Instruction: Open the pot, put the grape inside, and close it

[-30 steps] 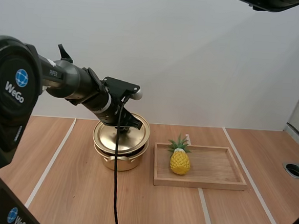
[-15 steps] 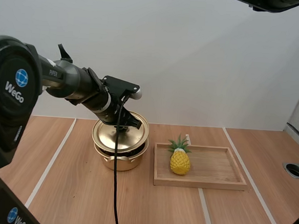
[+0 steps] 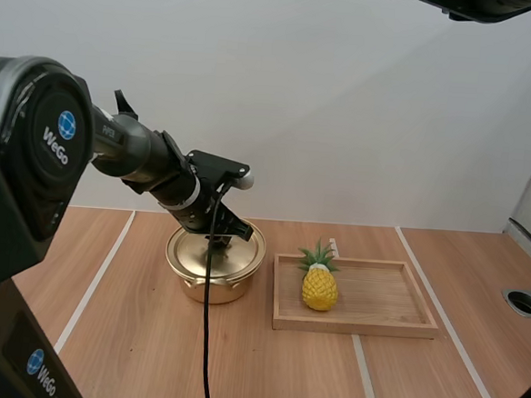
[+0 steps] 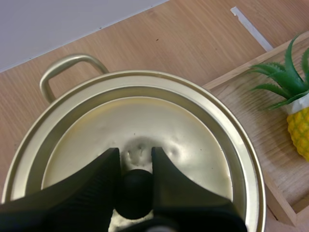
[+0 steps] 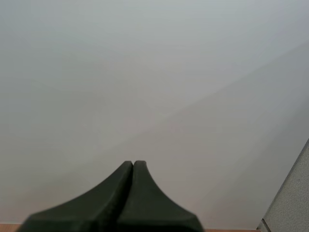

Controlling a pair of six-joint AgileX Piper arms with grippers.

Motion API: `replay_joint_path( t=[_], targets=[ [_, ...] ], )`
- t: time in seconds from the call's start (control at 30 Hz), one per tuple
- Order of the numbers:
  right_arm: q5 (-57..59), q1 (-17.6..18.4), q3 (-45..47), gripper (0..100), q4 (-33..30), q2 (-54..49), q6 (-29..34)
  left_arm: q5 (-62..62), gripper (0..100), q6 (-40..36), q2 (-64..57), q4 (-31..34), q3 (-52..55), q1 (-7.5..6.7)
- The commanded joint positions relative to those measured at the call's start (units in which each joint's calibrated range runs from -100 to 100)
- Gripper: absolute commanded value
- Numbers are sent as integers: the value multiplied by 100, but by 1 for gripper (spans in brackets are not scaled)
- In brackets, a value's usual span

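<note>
A golden pot (image 3: pixel 213 277) stands on the table left of centre, with its golden lid (image 3: pixel 216 248) lying flat on the rim. My left gripper (image 3: pixel 219 239) reaches down onto the lid's middle. In the left wrist view the fingers (image 4: pixel 104 169) pinch the black knob (image 4: pixel 134 187) of the lid (image 4: pixel 159 121), and one pot handle (image 4: pixel 67 65) sticks out beyond it. My right gripper (image 5: pixel 133 165) is shut on nothing and faces a blank wall.
A wooden tray (image 3: pixel 390 303) lies right of the pot, close to it. A yellow toy pineapple (image 3: pixel 320 285) with green leaves lies at the tray's left end, and beside the lid the pineapple (image 4: pixel 298 128) and tray edge (image 4: pixel 246 92) show again.
The lid was held tilted just above the pot; it now sits level on the rim. My left gripper came down with it, still on the knob.
</note>
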Motion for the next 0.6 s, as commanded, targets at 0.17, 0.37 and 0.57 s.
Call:
replay_joint_path(
  t=[0.17, 0.37, 0.57],
  targets=[
    [37, -19, 14, 0, -54, -68, 12, -75, 0, -367, 53, 694, 12, -14],
    [53, -19, 14, 0, -54, -68, 12, -88, 0, -387, 53, 734, 12, -14],
    [69, -19, 14, 0, -54, -68, 12, -152, 0, -388, 53, 437, 12, -14]
  ],
)
